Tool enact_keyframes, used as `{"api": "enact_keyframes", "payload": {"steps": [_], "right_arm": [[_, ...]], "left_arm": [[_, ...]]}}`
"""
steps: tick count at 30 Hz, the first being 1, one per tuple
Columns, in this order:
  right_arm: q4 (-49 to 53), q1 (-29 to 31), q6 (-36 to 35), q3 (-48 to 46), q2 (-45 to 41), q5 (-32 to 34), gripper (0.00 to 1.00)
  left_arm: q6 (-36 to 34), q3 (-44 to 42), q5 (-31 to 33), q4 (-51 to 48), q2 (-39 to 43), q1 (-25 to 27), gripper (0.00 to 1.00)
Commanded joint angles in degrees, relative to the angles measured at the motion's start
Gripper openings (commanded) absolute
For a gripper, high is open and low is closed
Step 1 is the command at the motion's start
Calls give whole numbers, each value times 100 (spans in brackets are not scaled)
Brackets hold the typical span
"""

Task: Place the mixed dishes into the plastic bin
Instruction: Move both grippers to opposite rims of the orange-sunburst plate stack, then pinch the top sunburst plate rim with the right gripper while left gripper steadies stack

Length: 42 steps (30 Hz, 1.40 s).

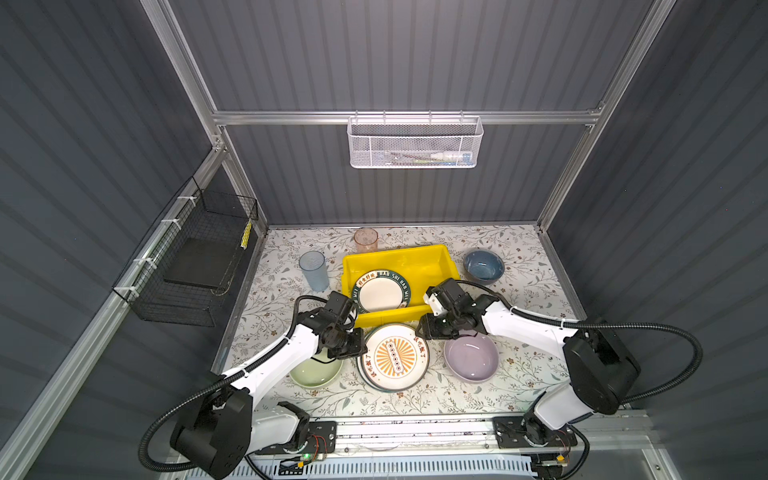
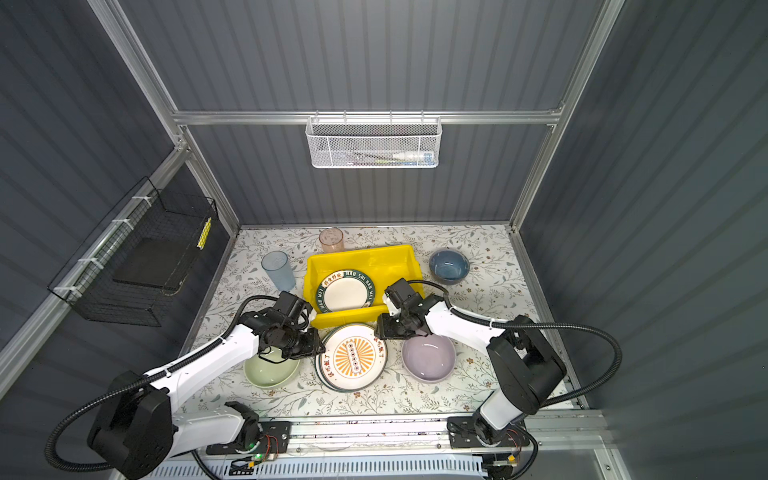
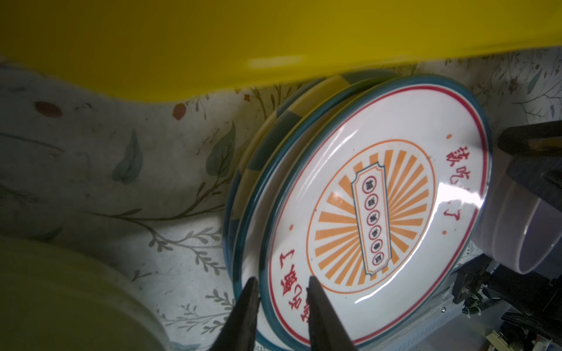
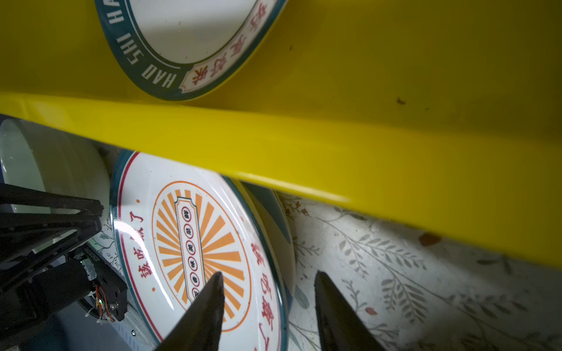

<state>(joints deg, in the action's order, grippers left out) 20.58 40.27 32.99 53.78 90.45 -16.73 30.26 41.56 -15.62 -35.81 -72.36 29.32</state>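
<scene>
The yellow plastic bin (image 1: 399, 252) holds the green-rimmed lettered plate (image 1: 380, 293). In front of it the orange sunburst plate (image 1: 395, 357) lies on a striped plate (image 3: 267, 142). My left gripper (image 3: 281, 279) is closing on the sunburst plate's left rim, one finger outside and one on its face. My right gripper (image 4: 268, 275) stands open astride the rim's far right part, with its outer finger over the tablecloth. The pale green bowl (image 1: 316, 372), lilac bowl (image 1: 471, 357), blue bowl (image 1: 483, 266), blue tumbler (image 1: 313, 270) and pink tumbler (image 1: 365, 240) stand on the table.
A black wire basket (image 1: 195, 266) hangs on the left wall. On the back wall is a white mesh basket (image 1: 413, 143). The bin's near wall (image 4: 273, 142) overhangs the stacked plates close to both grippers. Metal frame rails edge the table.
</scene>
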Motion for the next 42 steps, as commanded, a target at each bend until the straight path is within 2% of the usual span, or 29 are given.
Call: {"api": "enact_keyframes", "payload": {"steps": [1,22,31,42], "right_arm": [[51,62,-24,71,59,-32,49],[50,135,-65,124,216,-192,46],[-174,144,-4,64,176,-757,44],[-325,139,67,29,-5,-988,42]], "left_arm": [[36,62,40,3,-113,39,29],[-122,285,237,-180,-518,82,27],[-243,300,145,-128,-657,118,26],[-266,309,27,-28,-771,178,26]]}}
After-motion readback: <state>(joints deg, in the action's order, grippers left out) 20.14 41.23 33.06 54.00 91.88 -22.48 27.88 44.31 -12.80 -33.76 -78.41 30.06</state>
